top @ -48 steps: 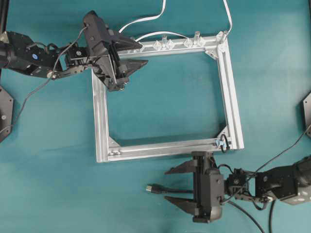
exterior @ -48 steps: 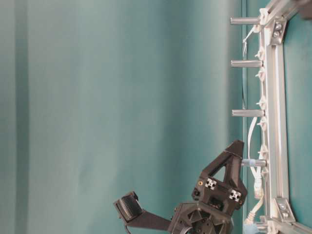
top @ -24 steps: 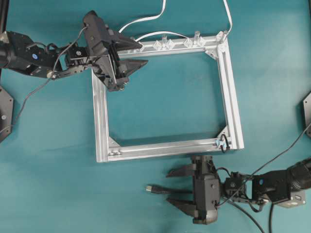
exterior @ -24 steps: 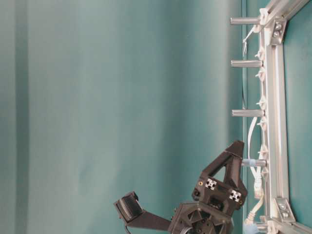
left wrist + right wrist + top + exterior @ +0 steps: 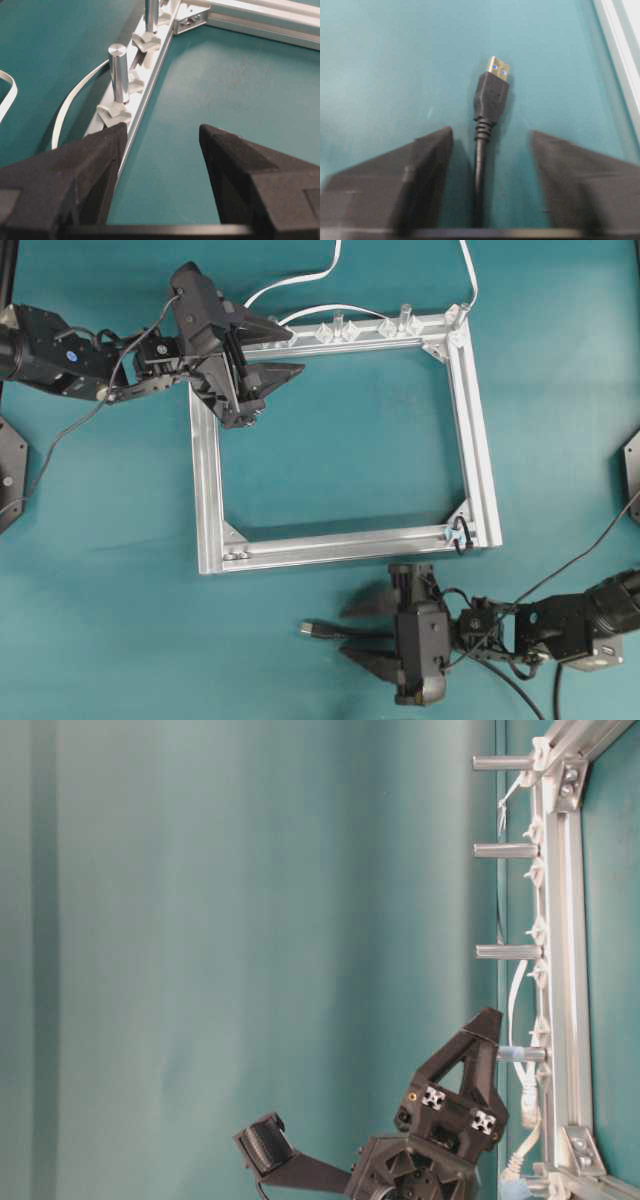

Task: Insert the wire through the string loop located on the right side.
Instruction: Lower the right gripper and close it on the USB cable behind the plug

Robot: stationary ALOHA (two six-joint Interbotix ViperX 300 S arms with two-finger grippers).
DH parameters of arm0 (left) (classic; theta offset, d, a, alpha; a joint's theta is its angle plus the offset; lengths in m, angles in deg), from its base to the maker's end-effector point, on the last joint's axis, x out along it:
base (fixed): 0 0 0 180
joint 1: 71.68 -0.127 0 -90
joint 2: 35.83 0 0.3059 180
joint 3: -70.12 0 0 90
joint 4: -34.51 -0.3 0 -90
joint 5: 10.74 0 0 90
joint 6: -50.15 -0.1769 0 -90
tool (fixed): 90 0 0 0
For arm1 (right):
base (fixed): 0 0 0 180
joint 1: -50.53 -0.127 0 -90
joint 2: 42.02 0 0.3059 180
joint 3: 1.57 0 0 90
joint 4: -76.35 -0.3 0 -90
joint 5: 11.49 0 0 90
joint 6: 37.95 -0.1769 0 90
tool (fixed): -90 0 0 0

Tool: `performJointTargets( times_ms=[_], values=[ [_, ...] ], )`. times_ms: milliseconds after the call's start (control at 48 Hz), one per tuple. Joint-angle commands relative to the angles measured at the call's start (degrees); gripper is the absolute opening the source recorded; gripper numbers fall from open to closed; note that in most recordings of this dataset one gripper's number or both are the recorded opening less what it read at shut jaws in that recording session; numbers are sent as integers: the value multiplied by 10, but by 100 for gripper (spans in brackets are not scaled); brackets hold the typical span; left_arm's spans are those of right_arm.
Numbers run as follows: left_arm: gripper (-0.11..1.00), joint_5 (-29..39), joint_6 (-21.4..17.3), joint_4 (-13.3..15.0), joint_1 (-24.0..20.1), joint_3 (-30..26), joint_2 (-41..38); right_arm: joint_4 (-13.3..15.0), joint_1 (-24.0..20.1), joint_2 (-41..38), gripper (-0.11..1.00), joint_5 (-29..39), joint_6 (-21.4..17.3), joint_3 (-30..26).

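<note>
The wire (image 5: 318,629) lies on the teal table in front of the aluminium frame (image 5: 481,445), its black plug (image 5: 492,90) and metal tip pointing left. My right gripper (image 5: 350,628) straddles the cable (image 5: 479,170) just behind the plug. Its jaws are open, with a gap showing on each side of the cable in the right wrist view. The string loop (image 5: 461,533) hangs at the frame's near right corner, above and to the right of that gripper. My left gripper (image 5: 293,352) hovers open and empty over the frame's far left corner (image 5: 145,85).
Clear clips and upright metal posts (image 5: 119,67) line the frame's far rail (image 5: 360,332). White cables (image 5: 300,282) trail off behind it. The right arm's leads (image 5: 575,560) run off to the right. Bare teal table lies inside the frame (image 5: 340,440).
The right gripper's jaws have narrowed around the wire, and the gripper has shifted slightly along it. The left gripper has not moved.
</note>
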Motion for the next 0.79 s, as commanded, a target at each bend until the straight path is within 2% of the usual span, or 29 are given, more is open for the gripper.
performJointTargets(
  times_ms=[0,104,167,521,770],
  values=[
    [61,1,5,-2,3,-5,17,1,1,10,48,3,4,-4],
    [61,3,7,-2,4,-5,17,1,2,10,19,12,5,-2],
    [61,3,7,-1,4,-5,17,1,4,10,11,17,5,-2],
    [61,4,7,-1,7,3,17,1,10,11,10,22,11,11],
    [61,3,7,-2,8,0,17,1,10,42,10,53,49,11]
  ],
)
